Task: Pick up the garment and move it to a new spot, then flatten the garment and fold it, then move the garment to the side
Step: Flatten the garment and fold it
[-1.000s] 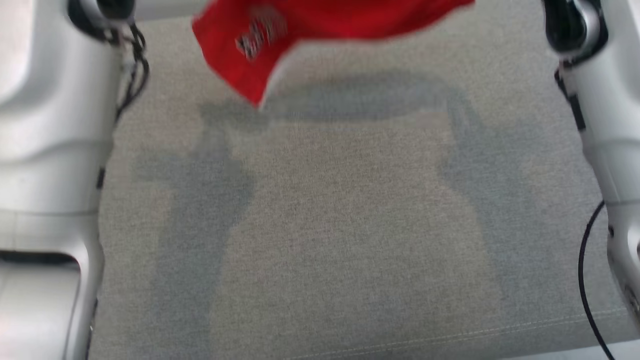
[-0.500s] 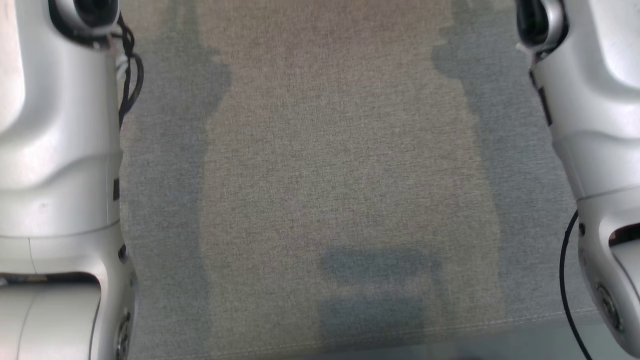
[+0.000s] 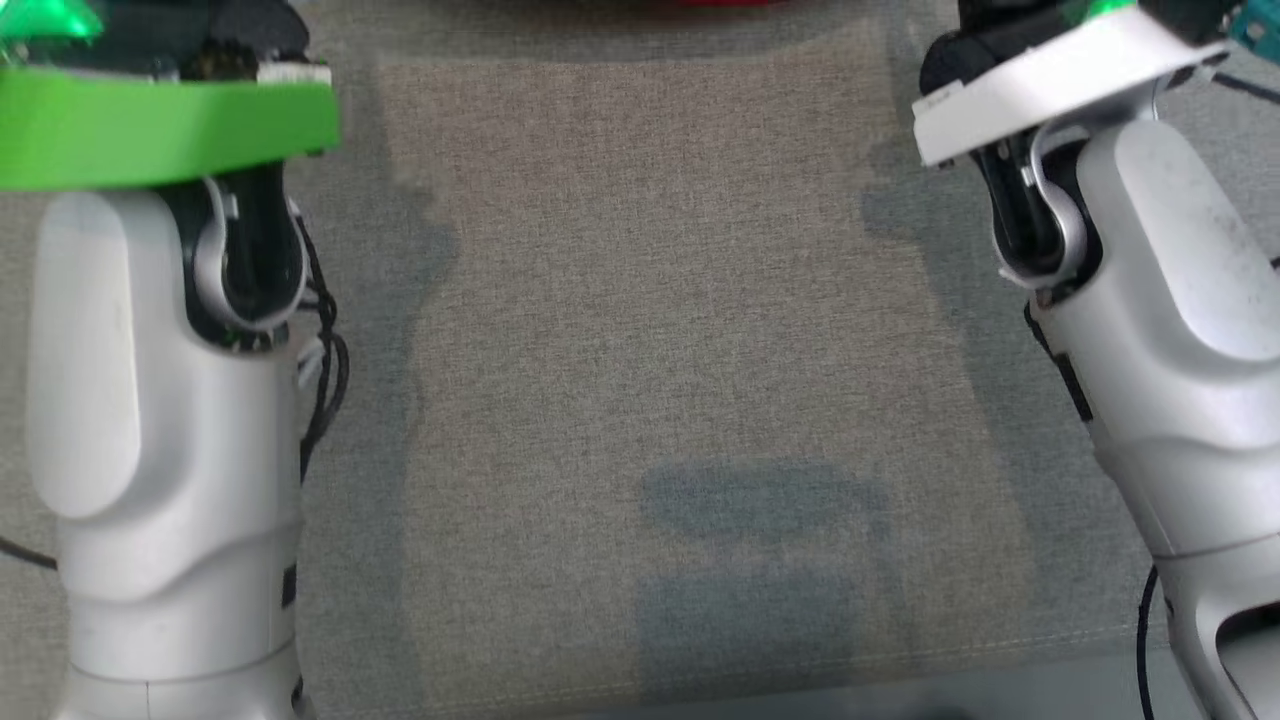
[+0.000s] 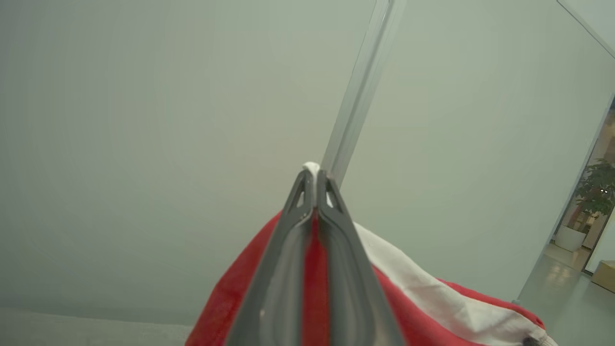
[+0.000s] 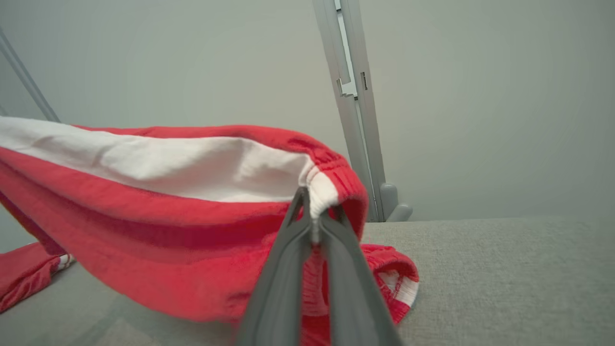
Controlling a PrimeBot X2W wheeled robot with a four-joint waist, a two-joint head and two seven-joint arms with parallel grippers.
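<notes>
The garment (image 5: 144, 216) is red with a broad white band. It hangs stretched between my two grippers above the grey cloth-covered table (image 3: 660, 300). In the right wrist view my right gripper (image 5: 312, 204) is shut on the garment's elastic edge, and a lower part of the cloth touches the table. My left gripper (image 4: 314, 175) is shut on another part of the garment (image 4: 226, 302), with a bit of white cloth at its tips. From the head camera the garment (image 3: 700, 2) is a red sliver at the top edge, between my left forearm (image 3: 150, 400) and right forearm (image 3: 1170, 350).
A grey metal post (image 5: 355, 120) stands behind the table against a plain pale wall. A potted plant (image 4: 593, 192) shows by a doorway far off. The table's front edge (image 3: 800, 690) runs along the bottom of the head view.
The head view has shifted. The red garment, in its upper part a second ago, is now a sliver at the top edge. More of both wrists shows.
</notes>
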